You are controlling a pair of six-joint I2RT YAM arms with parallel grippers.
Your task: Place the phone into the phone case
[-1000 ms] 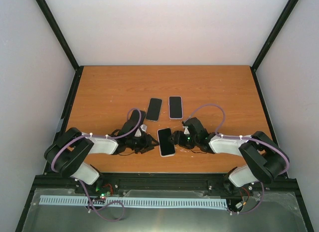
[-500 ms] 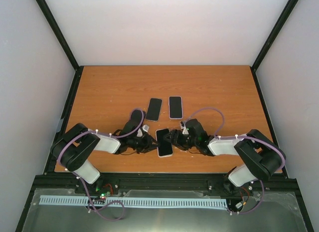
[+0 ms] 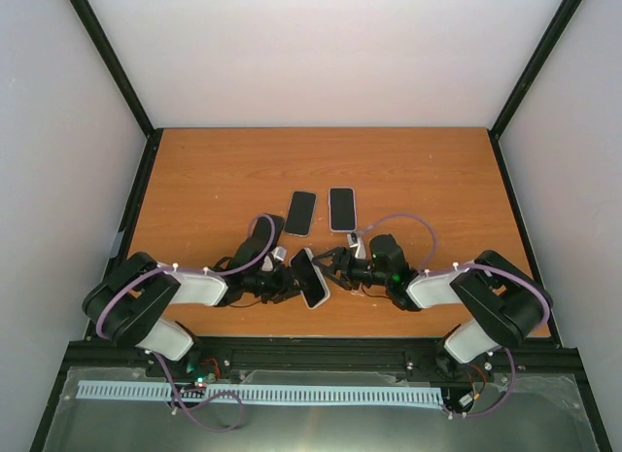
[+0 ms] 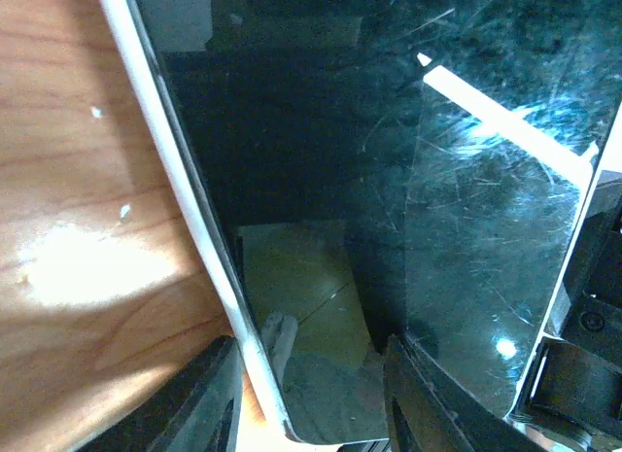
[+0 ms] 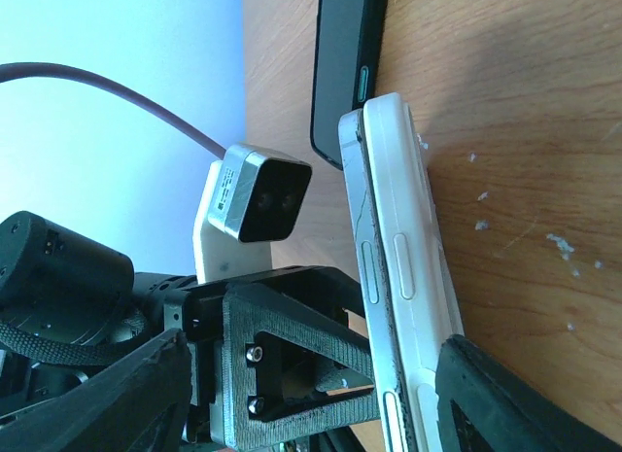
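Top view: wooden bench (image 3: 194, 180). Phone (image 3: 311, 277) near front centre, tipped up on one long edge between left end effector (image 3: 290, 277) and right end effector (image 3: 335, 269). Black handset (image 3: 301, 212) and white handset (image 3: 342, 209) lie flat beyond, side by side.

Left wrist: fingers (image 4: 204, 399) partly spread astride the phone's rim. Cannot tell whether they clamp it.

Right wrist: fingers (image 5: 505, 403) wide apart, phone on edge between them.

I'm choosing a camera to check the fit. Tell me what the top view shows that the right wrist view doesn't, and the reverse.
Top only: the left arm and right arm whole, the full table, a white-rimmed phone lying flat. Right wrist only: side buttons on the white-edged phone, seen edge-on between the right jaws. Both: that phone, the dark phone beyond it, the left jaws.
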